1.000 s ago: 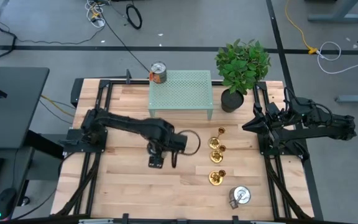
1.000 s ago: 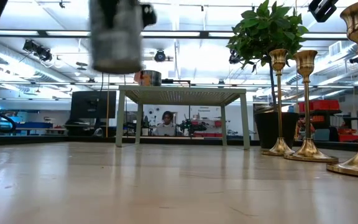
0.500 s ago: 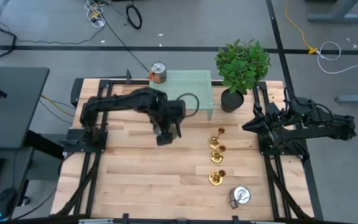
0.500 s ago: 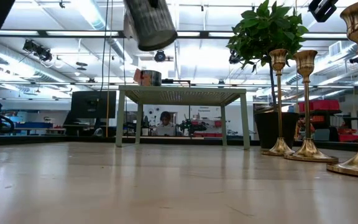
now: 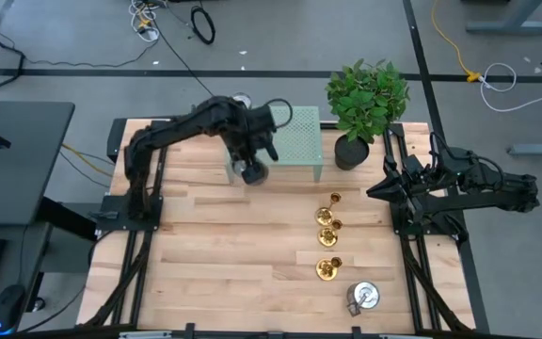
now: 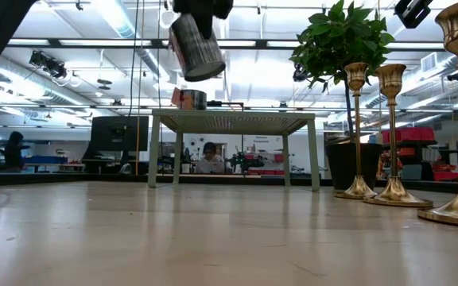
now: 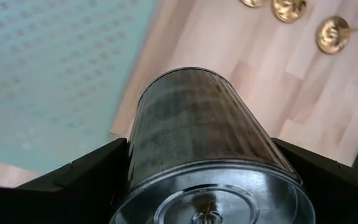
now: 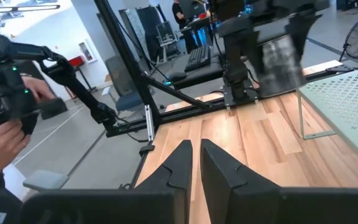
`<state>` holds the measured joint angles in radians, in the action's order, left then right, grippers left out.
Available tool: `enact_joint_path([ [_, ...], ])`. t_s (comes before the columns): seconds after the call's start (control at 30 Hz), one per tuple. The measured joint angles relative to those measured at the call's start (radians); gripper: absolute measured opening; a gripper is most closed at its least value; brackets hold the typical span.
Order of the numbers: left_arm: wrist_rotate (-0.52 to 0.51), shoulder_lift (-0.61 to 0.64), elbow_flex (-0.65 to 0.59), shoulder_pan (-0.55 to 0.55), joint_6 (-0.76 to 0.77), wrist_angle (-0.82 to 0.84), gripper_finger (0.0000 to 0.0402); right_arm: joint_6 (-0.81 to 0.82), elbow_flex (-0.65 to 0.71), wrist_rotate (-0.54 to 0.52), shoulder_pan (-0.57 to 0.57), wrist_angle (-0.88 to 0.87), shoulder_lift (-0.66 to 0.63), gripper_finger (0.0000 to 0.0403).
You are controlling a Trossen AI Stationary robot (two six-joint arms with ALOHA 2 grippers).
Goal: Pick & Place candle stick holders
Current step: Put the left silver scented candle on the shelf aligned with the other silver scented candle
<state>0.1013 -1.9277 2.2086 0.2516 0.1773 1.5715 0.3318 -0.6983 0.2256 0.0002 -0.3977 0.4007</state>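
Three gold candle stick holders (image 5: 328,233) stand upright on their round bases in a row right of the table's middle; they also show in the low view (image 6: 391,135). My left gripper (image 5: 255,162) is shut on a silver tin can (image 5: 250,173) in the air at the near left corner of the green mesh stand (image 5: 294,141). My right gripper (image 5: 373,191) is shut and empty at the table's right side, right of the holders. My left gripper pinches the can's curved side wall (image 7: 135,162) between its two fingers, one on each side. The fingers (image 7: 73,180) point down and lie along the can. The can (image 6: 196,49) hangs below the gripper, tilted, clear of the table.
A second can (image 6: 189,98) stands on the green stand's far left corner. A third can (image 5: 363,297) stands near the table's near right. A potted plant (image 5: 365,99) stands at the far right, next to the stand. A person's hand (image 8: 5,140) shows beyond the table.
My left gripper has carried the can from the table's middle toward the far edge, up to the green stand's near left corner. The can has stayed in the hold, clear of the table. The holders have kept still.
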Motion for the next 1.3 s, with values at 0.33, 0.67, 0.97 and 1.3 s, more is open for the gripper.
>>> enact_joint_path([
  [0.33, 0.008, 0.0, 0.0, 0.127, -0.006, -0.055, 0.0383, 0.0, 0.0, 0.0, 0.0, 0.0, 0.0, 0.0037],
  [0.67, 0.068, 0.0, 0.0, 0.198, -0.096, -0.275, 0.0383, 0.0, 0.0, 0.0, 0.0, 0.0, 0.0, 0.0037],
  [0.97, 0.07, 0.0, -0.001, 0.236, -0.211, -0.459, 0.0383, 0.0, 0.0, 0.0, 0.0, 0.0, 0.0, 0.0037],
  [1.3, 0.091, -0.005, -0.045, 0.295, -0.273, -0.652, 0.0383, 0.0, 0.0, 0.0, 0.0, 0.0, 0.0, 0.0037],
])
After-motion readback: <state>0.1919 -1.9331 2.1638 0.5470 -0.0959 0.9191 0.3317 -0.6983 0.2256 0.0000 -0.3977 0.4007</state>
